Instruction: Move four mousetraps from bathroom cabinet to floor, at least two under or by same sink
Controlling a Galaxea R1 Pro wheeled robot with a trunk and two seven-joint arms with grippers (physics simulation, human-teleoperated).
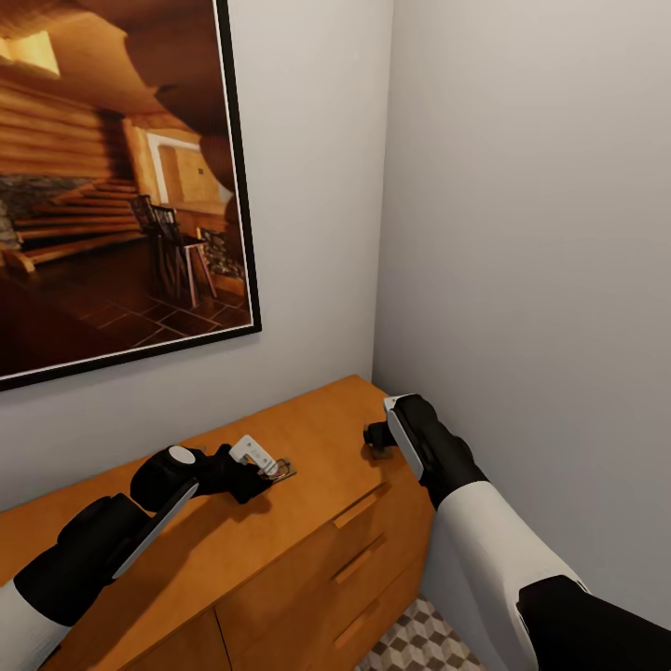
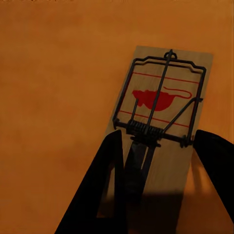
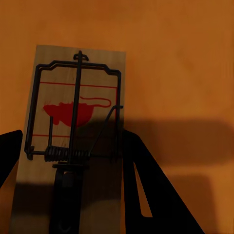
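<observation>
On the cabinet (image 1: 308, 447) surface, my left hand (image 1: 250, 477) stands wide astride one mousetrap (image 2: 158, 117), and my right hand (image 1: 377, 438) stands wide astride a second mousetrap (image 3: 73, 126) nearer the right wall.

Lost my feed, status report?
Left gripper open astride a mousetrap. Right gripper open over another mousetrap. Both on cabinet top. Nothing blocking.

No words, brand names or numbers can be read anywhere. The only printed sign is a red mouse silhouette between thin red lines, on the pale wooden mousetrap board with black wire parts (image 2: 158, 105) in the left wrist view, and the same mark on the matching wooden mousetrap board (image 3: 73, 126) in the right wrist view.
</observation>
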